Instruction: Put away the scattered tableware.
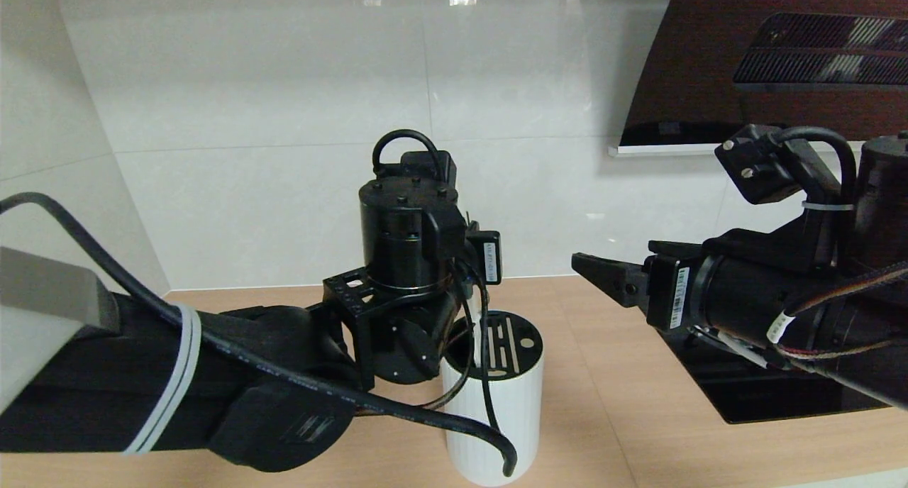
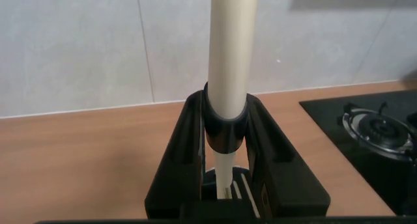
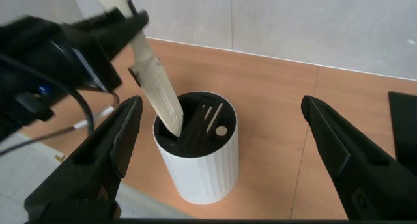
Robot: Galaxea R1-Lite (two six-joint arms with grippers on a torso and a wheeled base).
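A white cylindrical knife holder [image 1: 496, 410] with a black slotted top stands on the wooden counter. My left gripper [image 2: 225, 123] is shut on a knife [image 2: 228, 61] with a cream handle, held nearly upright above the holder [image 2: 225, 185]. In the right wrist view the knife's pale blade [image 3: 159, 94] slants down, its tip inside the holder's [image 3: 199, 165] large opening, and the left gripper [image 3: 120, 22] clamps the handle. My right gripper [image 3: 220, 103] is wide open and holds nothing, hovering to the right of the holder [image 1: 603, 275].
A black cooktop [image 1: 766, 389] with a gas burner [image 2: 381, 129] lies to the right on the counter [image 1: 603, 417]. A dark range hood [image 1: 766, 69] hangs above it. The tiled wall runs close behind, and the counter's front edge is near the holder.
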